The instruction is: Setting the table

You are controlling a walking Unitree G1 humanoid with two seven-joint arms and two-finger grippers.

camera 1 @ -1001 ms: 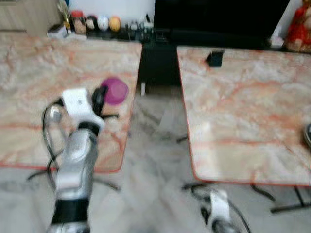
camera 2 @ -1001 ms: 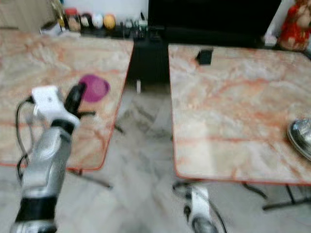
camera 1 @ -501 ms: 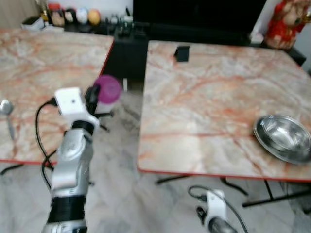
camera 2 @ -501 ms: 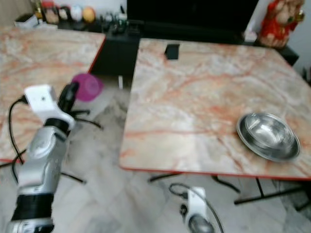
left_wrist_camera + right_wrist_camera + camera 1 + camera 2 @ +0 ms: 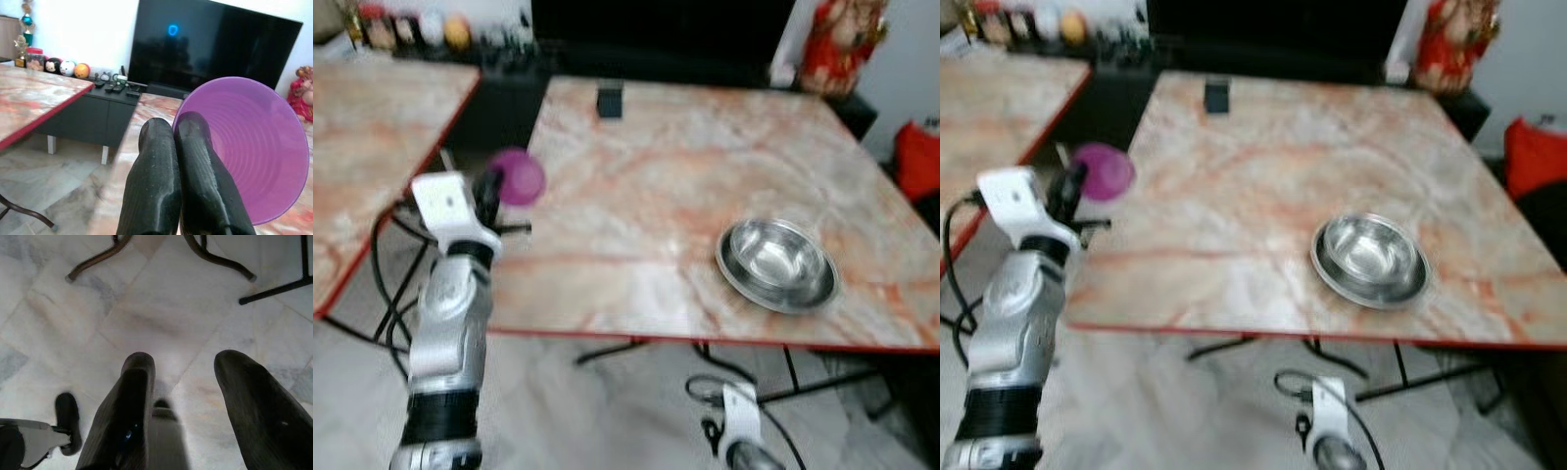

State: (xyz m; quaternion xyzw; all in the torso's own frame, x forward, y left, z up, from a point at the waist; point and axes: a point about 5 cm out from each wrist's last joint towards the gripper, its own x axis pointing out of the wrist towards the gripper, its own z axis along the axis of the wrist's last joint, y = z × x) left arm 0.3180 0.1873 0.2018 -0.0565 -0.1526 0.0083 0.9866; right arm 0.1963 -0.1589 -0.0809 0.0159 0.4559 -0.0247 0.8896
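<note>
Bright, even indoor light; both eye views are motion-blurred, the wrist views sharper, shadows soft.

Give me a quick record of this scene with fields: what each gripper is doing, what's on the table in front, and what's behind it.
left gripper: raised by the table's left edge, fingers shut on the rim of the purple bowl
right gripper: hanging low over the tiled floor, fingers open, holding nothing
table: marble-patterned top with red edge
on table: steel bowl near the front right; small dark object at the far side
second table: to the left
behind: dark TV
</note>
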